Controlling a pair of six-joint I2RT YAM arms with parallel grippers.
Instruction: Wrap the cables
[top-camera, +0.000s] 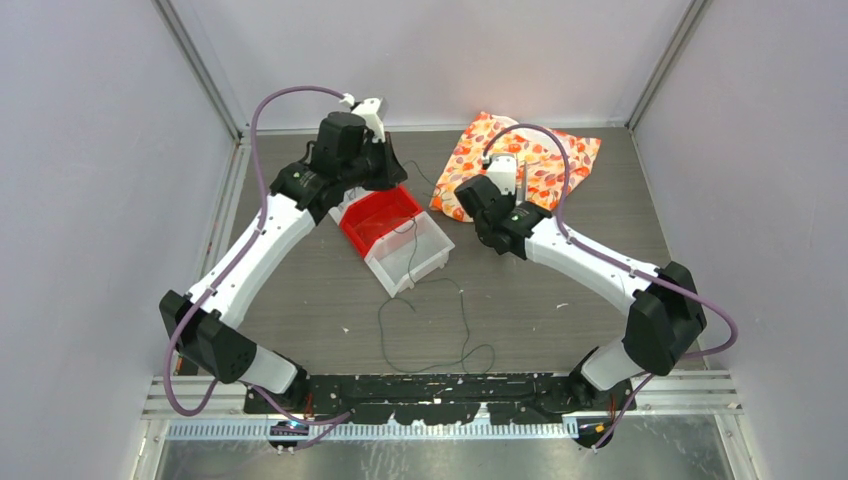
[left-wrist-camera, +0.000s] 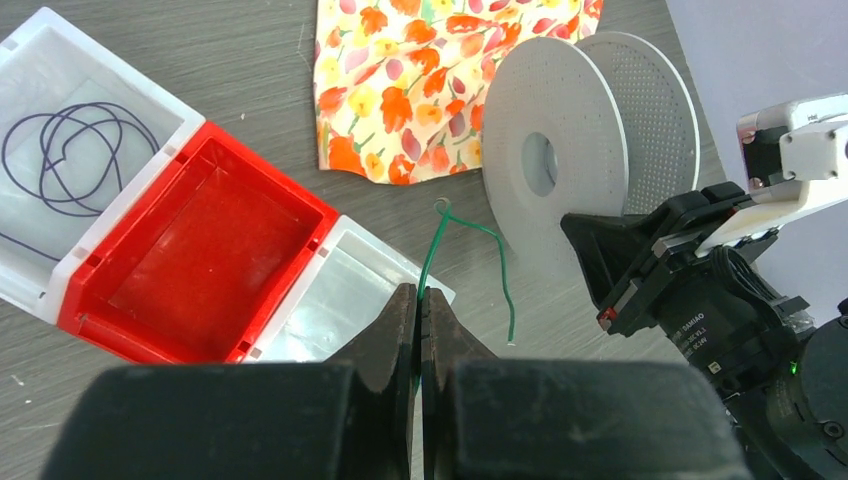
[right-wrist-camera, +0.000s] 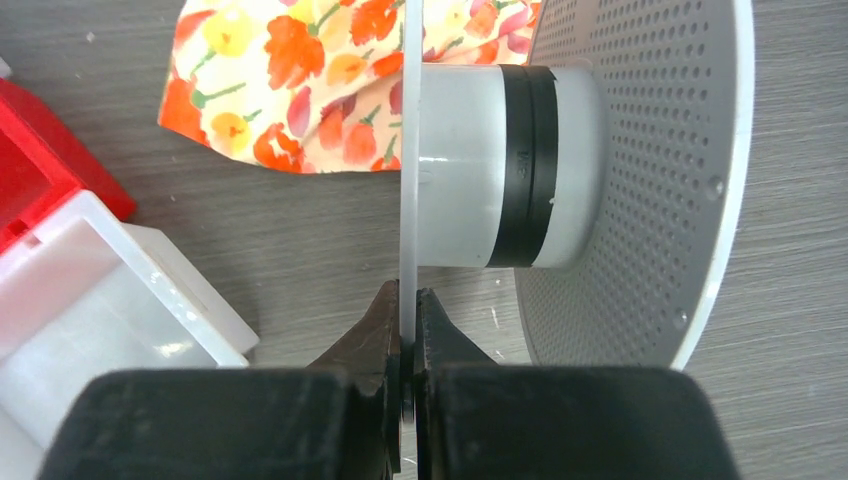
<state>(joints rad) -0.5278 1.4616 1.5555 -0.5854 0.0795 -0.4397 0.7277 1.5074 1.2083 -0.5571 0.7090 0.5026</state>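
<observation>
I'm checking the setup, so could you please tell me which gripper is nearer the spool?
Right. The right gripper grips the spool by one flange; the left gripper holds the green cable a little way off, not touching it.

Green cable (left-wrist-camera: 432, 250): very thin, pinched between left claw (left-wrist-camera: 418, 298) tips, rises to a small bend, free end droops.
Dark cable (top-camera: 466, 325): loose loops on worktop (top-camera: 560, 300).
Purple cable (left-wrist-camera: 75, 150): coiled inside clear bin compartment (left-wrist-camera: 120, 65).
</observation>
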